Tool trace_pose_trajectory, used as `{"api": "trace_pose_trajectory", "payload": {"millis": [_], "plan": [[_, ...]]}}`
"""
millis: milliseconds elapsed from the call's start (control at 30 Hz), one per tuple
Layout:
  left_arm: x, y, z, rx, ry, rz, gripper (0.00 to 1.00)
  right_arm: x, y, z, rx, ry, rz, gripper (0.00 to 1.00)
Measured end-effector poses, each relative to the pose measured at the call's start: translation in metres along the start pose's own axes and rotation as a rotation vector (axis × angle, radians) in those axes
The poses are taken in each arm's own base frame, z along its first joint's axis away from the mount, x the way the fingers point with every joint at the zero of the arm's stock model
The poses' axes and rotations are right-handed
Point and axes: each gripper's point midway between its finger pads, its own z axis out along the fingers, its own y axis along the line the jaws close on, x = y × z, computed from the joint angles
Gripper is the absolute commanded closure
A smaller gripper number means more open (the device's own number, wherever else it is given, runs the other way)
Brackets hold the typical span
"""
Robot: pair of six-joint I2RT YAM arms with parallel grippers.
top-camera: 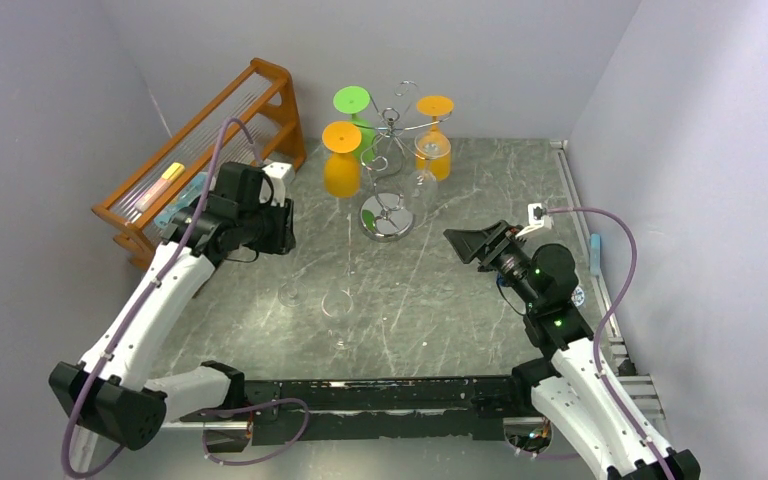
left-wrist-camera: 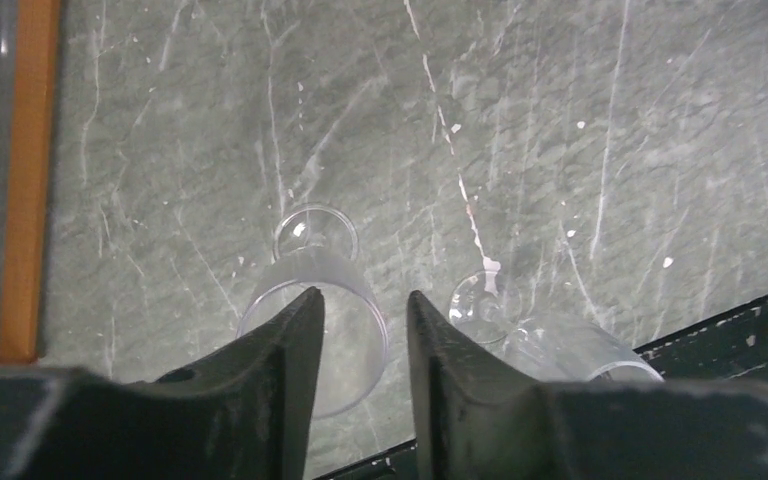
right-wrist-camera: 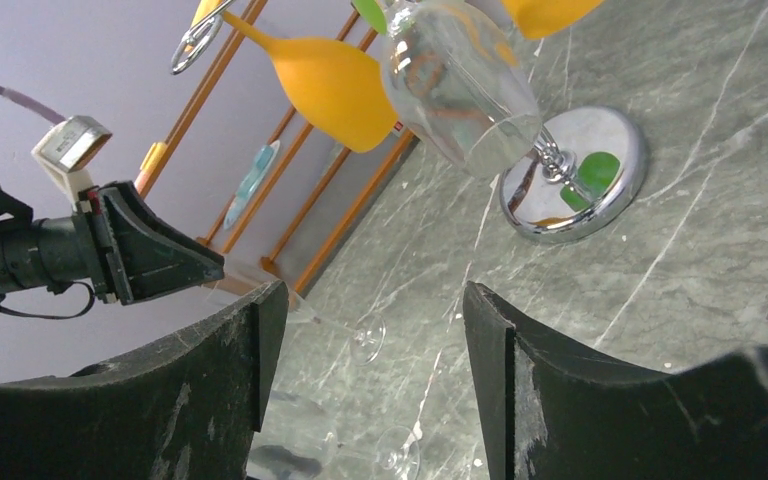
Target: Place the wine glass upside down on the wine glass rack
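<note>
The chrome wine glass rack (top-camera: 392, 130) stands at the back on a round shiny base (top-camera: 387, 217), which also shows in the right wrist view (right-wrist-camera: 572, 175). A clear glass (top-camera: 428, 160) (right-wrist-camera: 460, 85), two orange glasses (top-camera: 341, 160) and a green one (top-camera: 353, 100) hang on it upside down. Two clear wine glasses (top-camera: 290, 293) (top-camera: 338, 300) stand upright on the table. My left gripper (top-camera: 278, 240) (left-wrist-camera: 360, 300) is open and empty above the left glass (left-wrist-camera: 315, 330); the other glass (left-wrist-camera: 580, 345) is to its right. My right gripper (top-camera: 457, 242) (right-wrist-camera: 370, 300) is open and empty, right of the rack.
An orange wooden slatted shelf (top-camera: 200, 140) stands along the left wall with small items on it. Grey walls close in the table on the left, back and right. A black rail (top-camera: 380, 395) runs along the near edge.
</note>
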Motion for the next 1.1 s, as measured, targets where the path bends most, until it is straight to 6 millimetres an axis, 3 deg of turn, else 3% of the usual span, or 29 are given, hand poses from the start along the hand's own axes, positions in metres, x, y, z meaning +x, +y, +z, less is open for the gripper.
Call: {"api": "trace_pose_trajectory", "payload": {"millis": [267, 533, 767, 1100], "plan": [[0.007, -0.001, 0.012, -0.015, 0.052, 0.013, 0.70, -0.003, -0.001, -0.002, 0.010, -0.019, -0.001, 0.32], [0.014, -0.004, 0.019, -0.022, 0.092, 0.029, 0.95, -0.001, -0.003, -0.002, 0.017, -0.014, 0.014, 0.32], [0.015, -0.013, 0.019, 0.003, 0.097, 0.055, 0.95, 0.000, -0.006, -0.004, 0.034, -0.020, 0.049, 0.32], [0.000, -0.081, 0.015, 0.201, 0.014, 0.073, 0.95, 0.021, -0.026, -0.005, 0.103, 0.005, 0.230, 0.30]]}}
